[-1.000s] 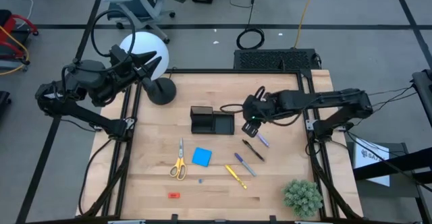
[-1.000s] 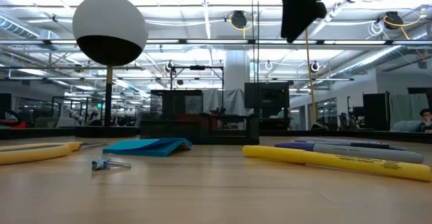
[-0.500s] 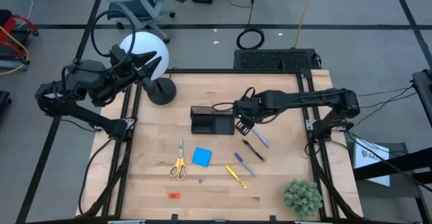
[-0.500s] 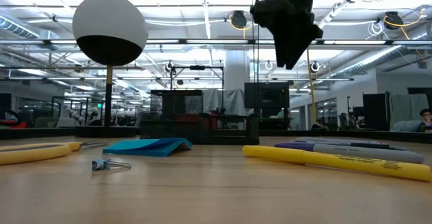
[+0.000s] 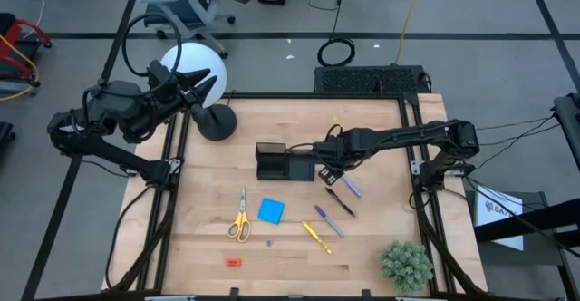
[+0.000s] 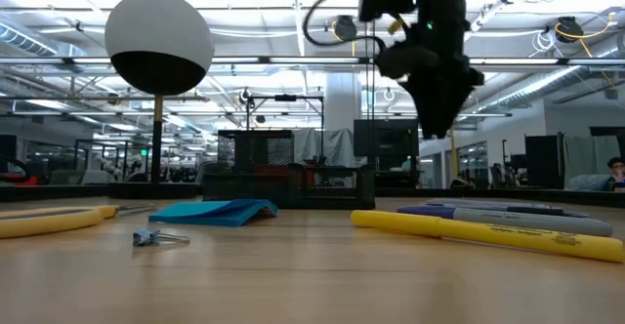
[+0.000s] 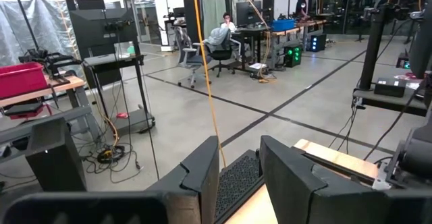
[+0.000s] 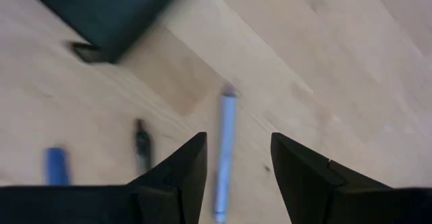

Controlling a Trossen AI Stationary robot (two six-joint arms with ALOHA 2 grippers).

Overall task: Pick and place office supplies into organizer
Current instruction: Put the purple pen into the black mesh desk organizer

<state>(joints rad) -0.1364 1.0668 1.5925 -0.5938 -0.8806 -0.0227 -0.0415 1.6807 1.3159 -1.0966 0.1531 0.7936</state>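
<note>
- The left gripper (image 5: 207, 85) hangs off the table's (image 5: 381, 120) far-left corner, well away from the organizer (image 5: 284, 162), beside the round white lamp (image 5: 188, 65); its own camera shows its fingers (image 7: 202, 169) apart with nothing between them
- The scissors (image 5: 241, 214) and the blue pad (image 5: 271, 211) lie on the near side of the organizer, apart from it, untouched
- The organizer sits mid-table, and no supply shows inside it from above
- The right gripper (image 5: 325, 168) hovers just off the organizer's right end, jaws apart and empty
- A purple-grey pen (image 5: 350, 186) lies just beyond those jaws, further right of the organizer; in the right wrist view the pen (image 8: 224, 153) runs lengthwise into the gap between the two fingers (image 8: 183, 169), so its long axis is roughly along the gripper's reach rather than across it
- A black pen (image 5: 339, 200) lies next to the purple-grey one, a little nearer the table's front
- My reading: the right arm is by far the nearer to the pens, and a clean pinch likely needs the jaws lowered astride the purple-grey pen's barrel
</note>
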